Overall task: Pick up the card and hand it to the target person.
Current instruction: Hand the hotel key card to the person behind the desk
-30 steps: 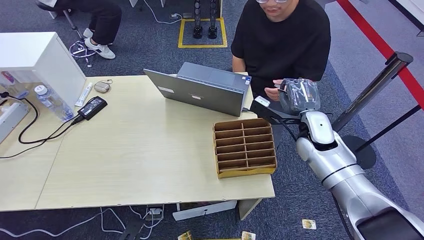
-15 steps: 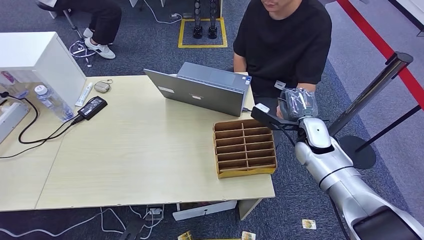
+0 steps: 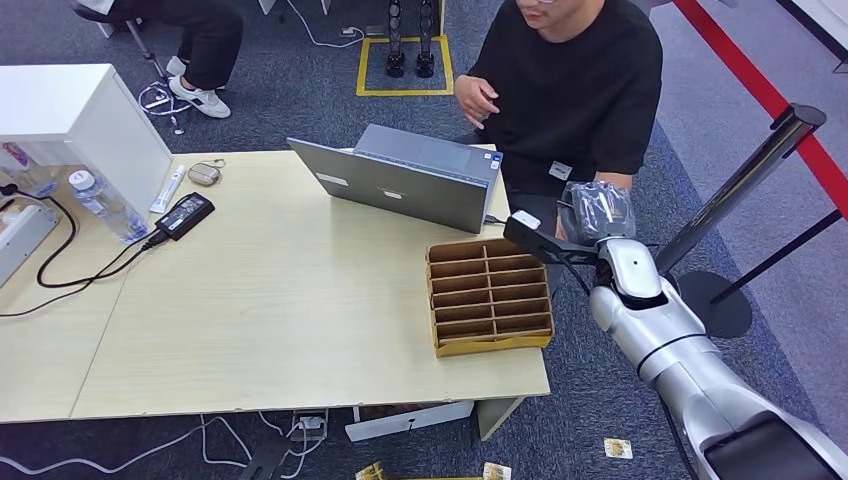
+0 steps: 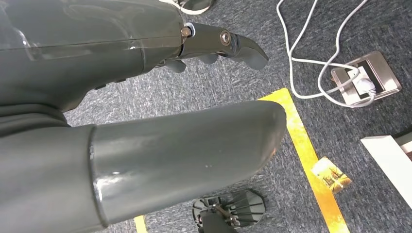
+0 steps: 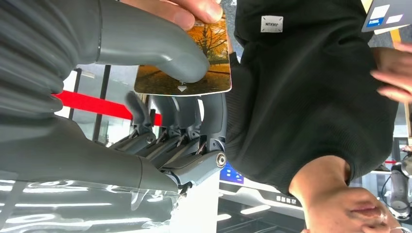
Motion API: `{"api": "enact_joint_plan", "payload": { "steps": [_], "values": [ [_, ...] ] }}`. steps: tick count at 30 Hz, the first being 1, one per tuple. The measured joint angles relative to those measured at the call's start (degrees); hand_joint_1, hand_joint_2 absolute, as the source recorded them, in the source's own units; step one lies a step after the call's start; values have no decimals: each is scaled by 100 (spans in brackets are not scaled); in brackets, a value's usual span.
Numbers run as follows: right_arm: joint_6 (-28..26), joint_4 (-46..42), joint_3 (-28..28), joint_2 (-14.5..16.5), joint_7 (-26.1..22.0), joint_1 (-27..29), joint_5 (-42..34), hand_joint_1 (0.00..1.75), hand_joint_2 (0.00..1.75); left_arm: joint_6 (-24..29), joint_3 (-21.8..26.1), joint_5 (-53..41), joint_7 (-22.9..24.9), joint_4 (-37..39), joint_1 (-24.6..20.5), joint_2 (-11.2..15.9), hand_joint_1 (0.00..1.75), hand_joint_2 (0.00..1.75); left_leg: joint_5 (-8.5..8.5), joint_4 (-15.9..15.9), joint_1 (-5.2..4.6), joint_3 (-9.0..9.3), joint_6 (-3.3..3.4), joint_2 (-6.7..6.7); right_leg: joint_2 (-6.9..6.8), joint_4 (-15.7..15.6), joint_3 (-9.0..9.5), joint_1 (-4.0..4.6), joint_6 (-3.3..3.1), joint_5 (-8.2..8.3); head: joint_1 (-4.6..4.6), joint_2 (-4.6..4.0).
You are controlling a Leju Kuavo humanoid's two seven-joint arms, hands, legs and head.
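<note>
The right hand (image 3: 597, 207) pinches the card (image 5: 194, 68) beside the desk (image 3: 250, 300), a person's fingers (image 5: 194, 9) also on it. The left hand (image 4: 145, 97) hangs empty, fingers apart, over grey carpet (image 4: 311, 63) with cables (image 4: 311, 53).

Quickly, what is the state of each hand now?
Left hand: holds nothing, fingers apart.
Right hand: holds the card, which a person's fingers also touch.

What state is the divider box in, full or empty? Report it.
Empty. In the head view every compartment of the box shows only bare cardboard. The card is out of it, between the right robot hand and a person's fingers.
</note>
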Motion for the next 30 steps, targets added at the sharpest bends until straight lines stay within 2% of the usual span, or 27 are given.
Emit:
{"api": "enact_joint_plan", "payload": {
  "steps": [1, 4, 8, 16, 20, 26, 30],
  "values": [
    [3, 12, 1, 6, 0, 0, 1, 0, 175, 0, 0, 0, 0, 0, 0, 0, 0, 0, 0, 0, 0, 0, 0, 0, 0, 0, 0, 0, 0, 0, 0, 0],
    [12, 49, 8, 19, 8, 4, 4, 0, 175, 0, 0, 0, 0, 0, 0, 0, 0, 0, 0, 0, 0, 0, 0, 0, 0, 0, 0, 0, 0, 0, 1, 0],
    [4, 88, 21, 29, 55, 9, 21, 0, 0, 0, 0, 0, 0, 0, 1, 0, 0, 0, 0, 0, 0, 0, 0, 0, 0, 0, 0, 0, 0, 0, 1, 0],
    [-239, 32, 33, 43, 238, 83, 20, 0, 0, 7, 0, 8, -6, 0, 5, 0, 0, 0, 0, 0, 0, 1, 0, 0, 0, 0, 0, 0, 0, 0, 1, 0],
    [-818, -187, -59, 52, 171, 234, -195, 0, 0, 15, 0, 19, -35, 0, 9, 0, 0, 0, 0, 0, 0, 1, 0, 0, 0, 0, 0, 0, 0, 0, 1, 1],
    [-1928, -734, -378, 90, -323, 610, -605, 0, 0, 25, 0, 33, -87, 0, 34, -1, 0, 0, 0, 0, 0, 1, 0, 0, 0, 0, 1, 0, 0, 0, 1, -1],
    [-2200, -1262, -828, 254, -1089, 993, -974, 0, 0, 38, 0, 58, -114, 0, 44, -9, 0, 0, 0, 0, 0, 1, 0, 0, 0, 0, 1, 0, 0, 0, 1, 1]
  ]
}}
